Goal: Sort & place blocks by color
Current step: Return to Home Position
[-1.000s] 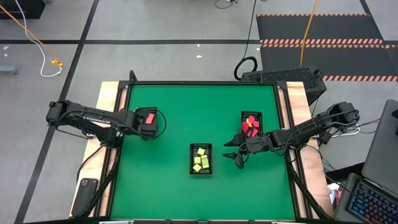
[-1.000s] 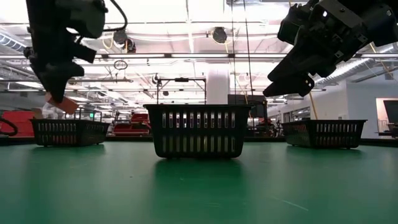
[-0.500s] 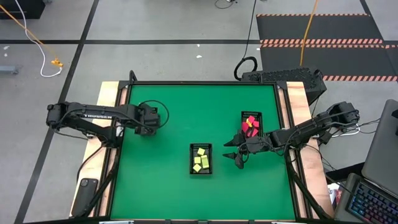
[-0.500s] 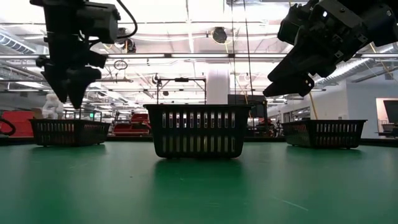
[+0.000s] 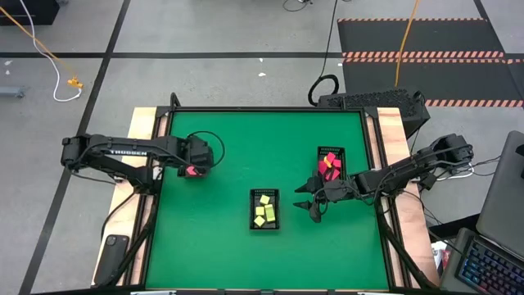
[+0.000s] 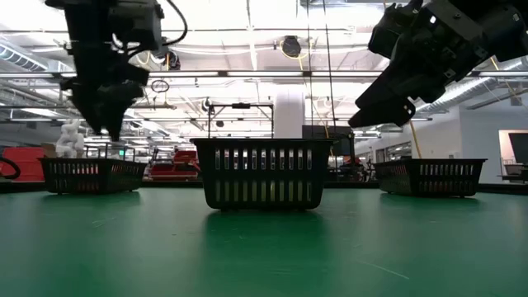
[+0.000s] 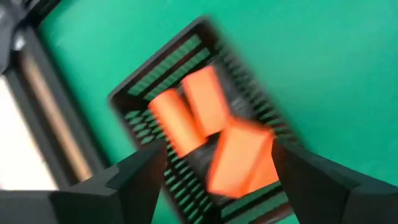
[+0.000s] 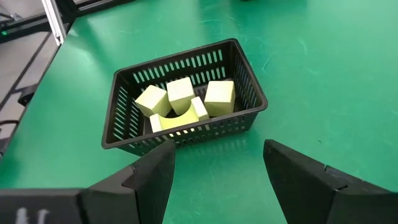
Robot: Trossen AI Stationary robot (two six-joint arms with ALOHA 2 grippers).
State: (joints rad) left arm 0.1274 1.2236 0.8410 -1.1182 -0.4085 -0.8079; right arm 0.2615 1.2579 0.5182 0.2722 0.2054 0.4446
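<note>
Pale yellow blocks, mostly cubes, lay heaped in the centre basket, red-pink blocks sat piled in the right-hand basket, three salmon-orange blocks, one a cylinder, lay in the left basket

Green table, seen from above. The left arm reaches in over the left edge. The left gripper hangs above the left side, a pink block showing just under it. Centre black basket holds yellow-green blocks. Right black basket holds red blocks. The right gripper sits between the two baskets, fingers splayed.
</note>
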